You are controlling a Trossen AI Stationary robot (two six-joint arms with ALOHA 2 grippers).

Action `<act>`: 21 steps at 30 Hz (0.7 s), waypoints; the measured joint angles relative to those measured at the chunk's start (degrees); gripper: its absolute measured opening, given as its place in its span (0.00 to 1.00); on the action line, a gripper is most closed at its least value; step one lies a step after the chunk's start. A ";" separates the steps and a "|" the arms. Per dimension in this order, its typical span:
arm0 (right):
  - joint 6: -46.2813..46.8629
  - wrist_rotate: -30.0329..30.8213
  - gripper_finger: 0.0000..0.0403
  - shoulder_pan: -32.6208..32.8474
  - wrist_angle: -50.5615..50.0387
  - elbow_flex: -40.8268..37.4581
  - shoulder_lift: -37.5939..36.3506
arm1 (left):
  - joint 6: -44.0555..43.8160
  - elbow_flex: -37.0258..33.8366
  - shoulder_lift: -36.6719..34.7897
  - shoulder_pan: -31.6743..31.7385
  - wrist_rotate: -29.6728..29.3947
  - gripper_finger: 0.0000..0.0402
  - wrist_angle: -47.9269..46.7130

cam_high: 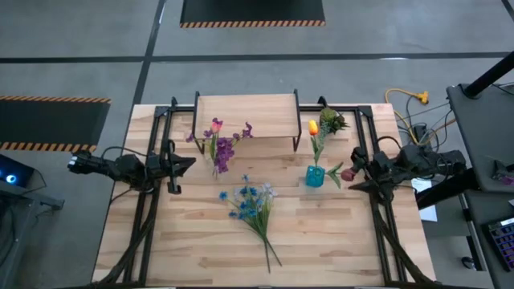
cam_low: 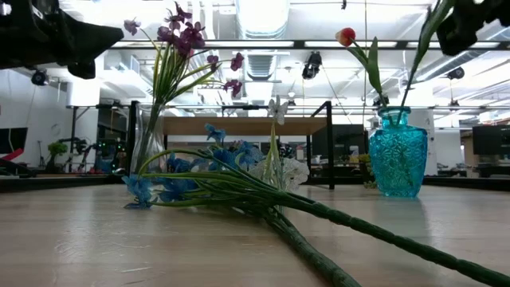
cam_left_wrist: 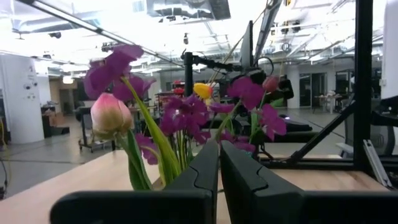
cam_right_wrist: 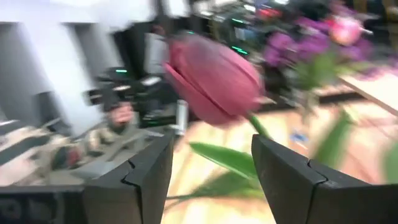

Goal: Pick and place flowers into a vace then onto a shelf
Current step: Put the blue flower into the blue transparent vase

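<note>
Yellow cable (cam_high: 408,99) lies beside the wooden table (cam_high: 193,257).

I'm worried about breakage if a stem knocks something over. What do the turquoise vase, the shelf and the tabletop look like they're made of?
Turquoise vase: looks like glass, translucent with a glossy cut-pattern surface; moulded plastic can't be ruled out.
Shelf: light wood top, matte, on thin black legs that look like metal.
Tabletop: pale wood planks with visible grain and joints, satin finish.
</note>
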 joint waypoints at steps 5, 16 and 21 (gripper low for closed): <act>5.89 7.47 0.52 0.00 -9.77 2.69 1.74 | -0.48 0.02 0.00 -0.02 0.00 0.00 -0.38; 16.82 5.29 0.52 0.00 -25.29 10.76 13.76 | -0.50 0.02 0.00 -0.02 0.02 0.00 -2.80; 18.62 -1.04 0.52 0.01 -27.55 13.73 19.23 | -0.49 0.00 0.00 -0.01 0.02 0.00 -2.96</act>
